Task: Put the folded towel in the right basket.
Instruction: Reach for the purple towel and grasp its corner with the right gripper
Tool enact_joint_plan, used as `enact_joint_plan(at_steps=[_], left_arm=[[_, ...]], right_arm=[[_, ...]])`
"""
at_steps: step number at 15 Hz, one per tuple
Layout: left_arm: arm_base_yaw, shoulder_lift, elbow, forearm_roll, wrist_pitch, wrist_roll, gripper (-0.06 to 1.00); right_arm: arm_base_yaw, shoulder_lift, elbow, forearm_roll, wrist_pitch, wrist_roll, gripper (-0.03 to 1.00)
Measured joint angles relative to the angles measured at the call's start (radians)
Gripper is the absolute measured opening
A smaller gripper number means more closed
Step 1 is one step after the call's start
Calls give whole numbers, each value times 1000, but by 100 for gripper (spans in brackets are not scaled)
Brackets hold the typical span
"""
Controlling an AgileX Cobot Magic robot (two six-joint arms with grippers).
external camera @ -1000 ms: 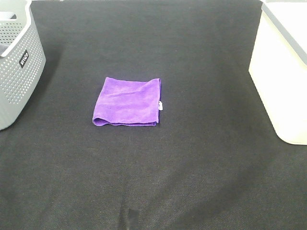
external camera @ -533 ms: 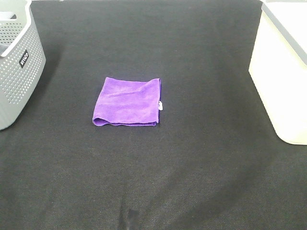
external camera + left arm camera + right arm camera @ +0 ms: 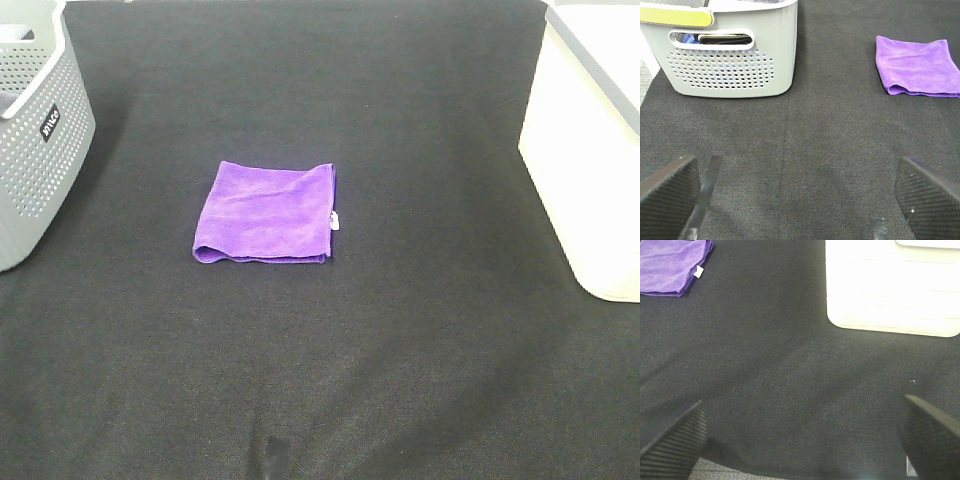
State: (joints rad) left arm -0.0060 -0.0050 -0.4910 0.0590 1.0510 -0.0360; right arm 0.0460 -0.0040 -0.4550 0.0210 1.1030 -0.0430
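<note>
Nothing has moved; the purple towel (image 3: 265,214) lies flat on the black table (image 3: 400,350), well apart from the white basket (image 3: 590,150). The left gripper (image 3: 799,200) and right gripper (image 3: 801,440) are spread wide.

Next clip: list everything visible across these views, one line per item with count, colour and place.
towel: 1, purple, folded flat, middle of the table, apart from both baskets
tag: 1, white, on the towel's right edge
left basket: 1, grey, perforated, left edge of the table; something dark shows through its handle slot
right basket: 1, cream-white, right edge of the table
table cover: 1, black, under everything
left tool: 1, black, open, empty, over bare cover
right tool: 1, black, open, empty, over bare cover
</note>
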Motion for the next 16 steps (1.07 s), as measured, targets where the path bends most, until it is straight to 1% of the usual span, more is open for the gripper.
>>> enact_joint_plan(at_steps=[16], left_arm=[[0,0,0,0,0,0,99]], right_arm=[[0,0,0,0,0,16,98]])
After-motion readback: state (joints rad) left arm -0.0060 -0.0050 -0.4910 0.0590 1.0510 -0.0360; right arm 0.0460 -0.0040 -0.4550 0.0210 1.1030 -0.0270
